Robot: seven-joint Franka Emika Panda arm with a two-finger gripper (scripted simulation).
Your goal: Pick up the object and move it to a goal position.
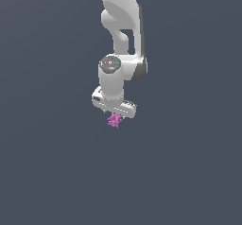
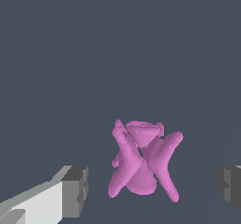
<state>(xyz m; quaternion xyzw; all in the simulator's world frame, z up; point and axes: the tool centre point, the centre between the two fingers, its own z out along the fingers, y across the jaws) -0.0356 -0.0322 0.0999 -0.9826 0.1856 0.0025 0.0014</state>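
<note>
Plain dark grey-blue backdrop [image 1: 47, 172] | gripper [image 2: 150, 190] jaws apart, fingers [image 2: 75, 192] flanking but clear of the object [image 2: 143, 162], lower centre of frame, likely lining up a grasp | white arm [image 1: 124, 25] rising behind

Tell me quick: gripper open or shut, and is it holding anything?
Gripper: open, holding nothing. Its fingers stand apart on either side of the pink object, with a gap showing on both sides.

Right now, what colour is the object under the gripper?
Magenta-pink object, clearest in the wrist view.
</note>
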